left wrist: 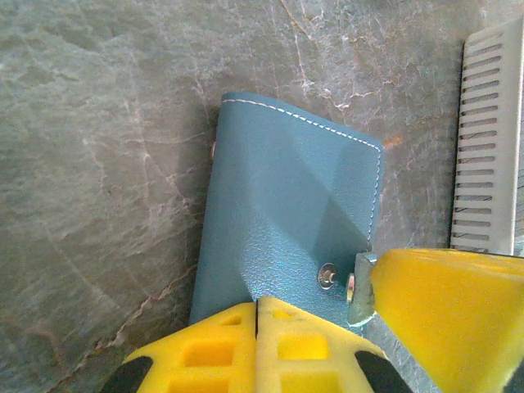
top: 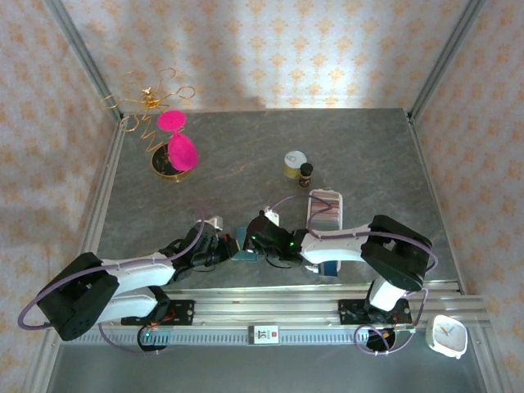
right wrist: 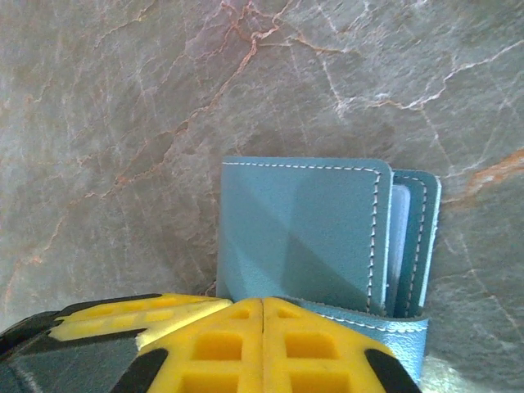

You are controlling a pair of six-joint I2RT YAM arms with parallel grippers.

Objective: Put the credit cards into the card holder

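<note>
Card holder [left wrist: 286,221] lies folded flat on the bench [top: 368,155], close to the near edge and about midway along it. The white slotted tray [top: 310,213] stands near it on the right, a little farther back. My left gripper [left wrist: 258,304] and right gripper [right wrist: 262,303] both meet the holder's edge, each with its pads pressed together and nothing visible between them.

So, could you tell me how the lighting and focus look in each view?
Top external: a bright patch on the back wall, and the table is evenly lit. Left wrist: the card holder is sharp, with an angular shadow across it. Right wrist: its stitching is crisp, with similar angular shadows on the cover.
</note>
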